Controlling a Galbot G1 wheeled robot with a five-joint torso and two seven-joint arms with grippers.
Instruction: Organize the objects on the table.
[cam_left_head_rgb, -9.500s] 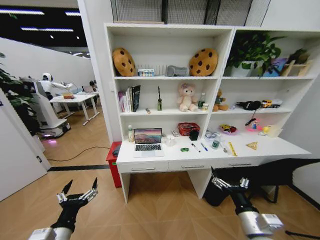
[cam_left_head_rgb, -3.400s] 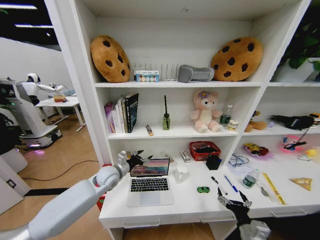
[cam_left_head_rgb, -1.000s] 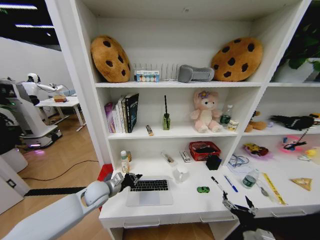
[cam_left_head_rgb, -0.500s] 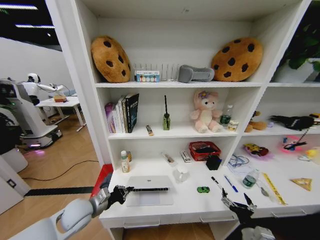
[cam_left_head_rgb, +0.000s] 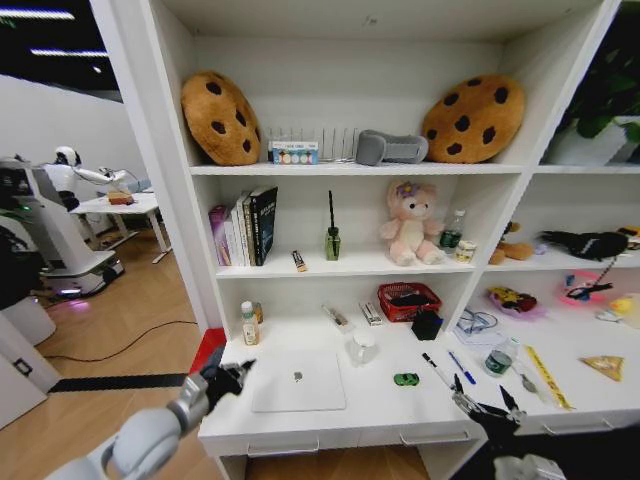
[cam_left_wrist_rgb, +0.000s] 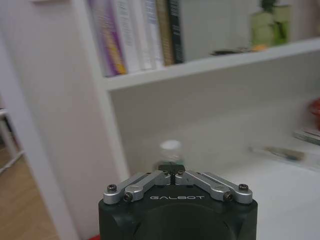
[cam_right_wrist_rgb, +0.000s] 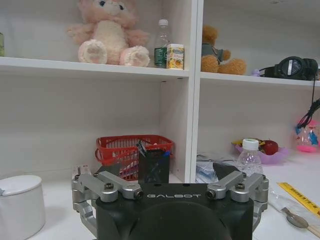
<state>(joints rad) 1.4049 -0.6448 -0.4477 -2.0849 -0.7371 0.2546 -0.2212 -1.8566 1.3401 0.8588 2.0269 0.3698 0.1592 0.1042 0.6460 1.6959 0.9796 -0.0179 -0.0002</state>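
We note a red basket (cam_left_head_rgb: 404, 299) at the back of the table (cam_left_head_rgb: 370, 410), holding dark items we cannot identify; a black pen holder (cam_right_wrist_rgb: 153, 166) with pens stands just in front of it. A white lidded jar (cam_left_head_rgb: 362, 347) sits beside the laptop (cam_left_head_rgb: 297, 380), which lies closed and flat near the table's left front. Half a second ago its lid was nearly down; earlier it stood open. The green toy car (cam_left_head_rgb: 405, 379), two pens (cam_left_head_rgb: 449, 367) and the small plastic bottle lie to its right, unmoved. The left gripper (cam_left_head_rgb: 225, 379) hovers off the laptop's left edge, jaws together. The right gripper (cam_left_head_rgb: 484, 406) waits at the table's front edge, jaws apart.
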